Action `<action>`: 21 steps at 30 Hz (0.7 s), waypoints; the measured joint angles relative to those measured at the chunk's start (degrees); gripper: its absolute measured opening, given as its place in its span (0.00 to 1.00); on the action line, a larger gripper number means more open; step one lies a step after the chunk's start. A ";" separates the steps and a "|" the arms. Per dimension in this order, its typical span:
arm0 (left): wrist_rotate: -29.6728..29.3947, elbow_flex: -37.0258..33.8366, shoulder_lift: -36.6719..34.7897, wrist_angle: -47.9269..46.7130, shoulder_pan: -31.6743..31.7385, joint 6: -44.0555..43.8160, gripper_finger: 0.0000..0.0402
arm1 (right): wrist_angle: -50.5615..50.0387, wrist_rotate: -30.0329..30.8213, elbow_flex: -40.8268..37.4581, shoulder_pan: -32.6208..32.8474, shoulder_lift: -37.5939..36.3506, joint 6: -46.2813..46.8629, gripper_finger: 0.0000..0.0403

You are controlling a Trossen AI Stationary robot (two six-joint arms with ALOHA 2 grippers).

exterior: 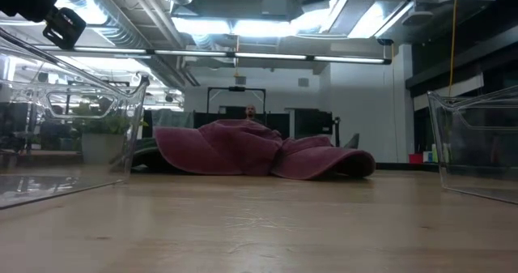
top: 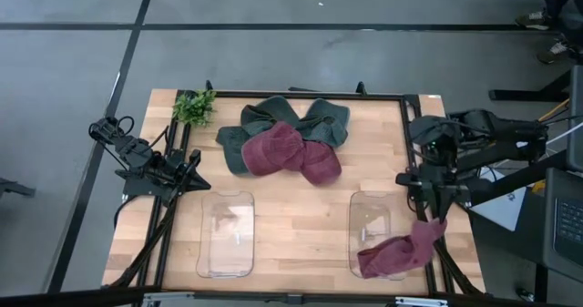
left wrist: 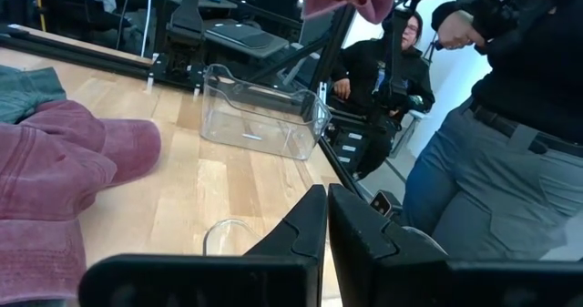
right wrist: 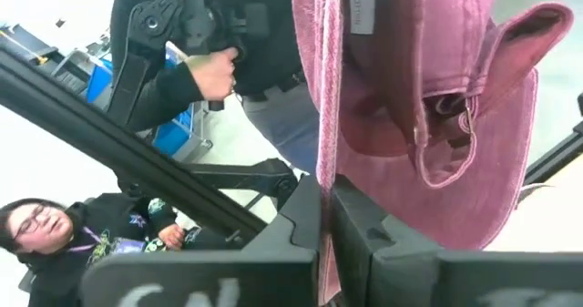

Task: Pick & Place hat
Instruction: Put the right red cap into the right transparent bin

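The right end effector [top: 425, 218] is closed on a maroon hat [top: 397, 252], whose fabric is pinched between the fingers [right wrist: 301, 218] in the right wrist view. The hat is held hanging over the 5 o'clock corner of the right clear bin [top: 372, 234], at about 4 o'clock on the counter [top: 301, 225]. A second clear bin [top: 227, 234] is seen at 7 o'clock. A pile of hats [top: 290, 141], two maroon over dark green ones, is spread at 12 o'clock, with a small green plant [top: 194, 107] at 11 o'clock. The left end effector [top: 195, 172] is parked at the counter's 9 o'clock edge, its fingers [left wrist: 305, 230] pressed together on nothing. Two people [left wrist: 510, 116] are seen beyond the counter in the wrist views.
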 joint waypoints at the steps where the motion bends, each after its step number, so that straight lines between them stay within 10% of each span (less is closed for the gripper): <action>1: 0.00 0.00 -0.02 -0.02 0.00 0.00 0.03 | 0.53 0.01 -1.02 0.15 -0.50 0.00 0.03; 21: 0.00 0.00 0.00 -0.01 0.01 0.00 0.03 | 26.56 -6.08 -28.36 -1.68 -6.95 0.29 0.03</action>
